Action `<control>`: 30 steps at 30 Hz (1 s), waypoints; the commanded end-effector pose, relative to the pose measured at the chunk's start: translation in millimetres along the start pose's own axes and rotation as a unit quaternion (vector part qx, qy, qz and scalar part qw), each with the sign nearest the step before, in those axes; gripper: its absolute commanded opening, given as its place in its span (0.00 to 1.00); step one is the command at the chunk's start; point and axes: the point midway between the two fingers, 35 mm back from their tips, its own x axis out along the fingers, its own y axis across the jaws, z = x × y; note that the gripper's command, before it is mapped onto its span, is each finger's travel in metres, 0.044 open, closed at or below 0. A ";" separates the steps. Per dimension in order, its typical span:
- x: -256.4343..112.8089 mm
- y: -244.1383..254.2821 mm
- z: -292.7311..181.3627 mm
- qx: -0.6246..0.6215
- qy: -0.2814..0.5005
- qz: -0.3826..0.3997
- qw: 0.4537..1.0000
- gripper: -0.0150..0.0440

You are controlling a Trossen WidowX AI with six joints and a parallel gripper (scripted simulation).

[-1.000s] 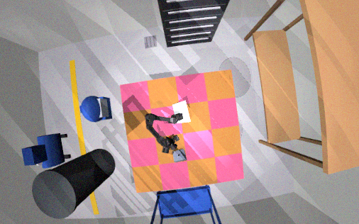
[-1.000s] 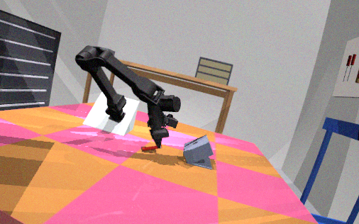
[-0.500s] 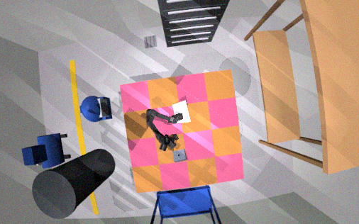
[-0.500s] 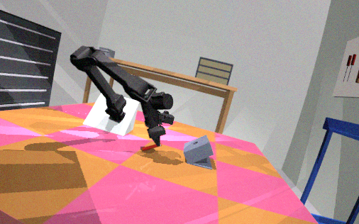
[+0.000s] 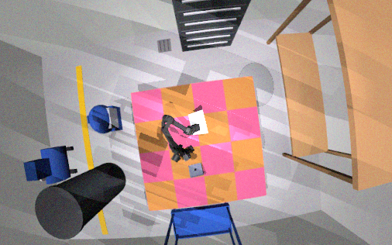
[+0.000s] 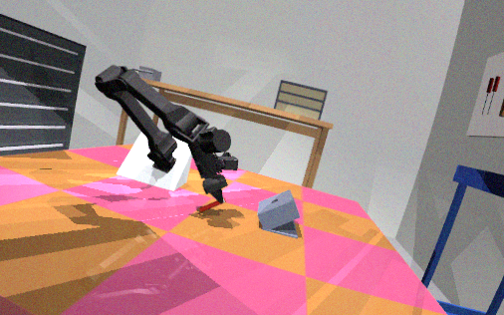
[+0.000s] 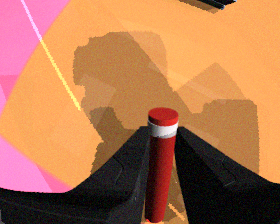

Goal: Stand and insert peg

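Observation:
The red peg [image 6: 209,206] [image 7: 161,165] has a white band near the end that points up past the fingertips in the wrist view. My gripper [image 6: 221,200] [image 7: 161,134] is shut on the peg close to that banded end. In the exterior view the peg is tilted, its plain end lower and to the left of the fingers; whether that end touches the table I cannot tell. The grey-blue sloped panel [image 5: 200,173] [image 6: 283,211] stands to the right of the gripper in the exterior view, with one dark hole [image 5: 195,169] [image 6: 274,200] in its face.
A white sloped block [image 5: 201,116] [image 6: 137,169] stands by the arm's base on the checkered table [image 5: 246,151] [image 6: 252,259]. A dark edge [image 7: 206,4] shows at the top of the wrist view. A blue stand [image 5: 201,221] is beyond the table edge.

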 end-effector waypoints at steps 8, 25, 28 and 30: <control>-7.4 -0.7 -3.2 -0.001 -0.049 -0.003 0.999 0.34; -16.7 -0.8 -10.1 -0.002 -0.123 -0.004 0.992 0.34; -18.2 -0.8 -11.5 -0.002 -0.136 -0.004 0.991 0.34; -19.2 -0.8 -12.4 -0.002 -0.144 -0.004 0.990 0.34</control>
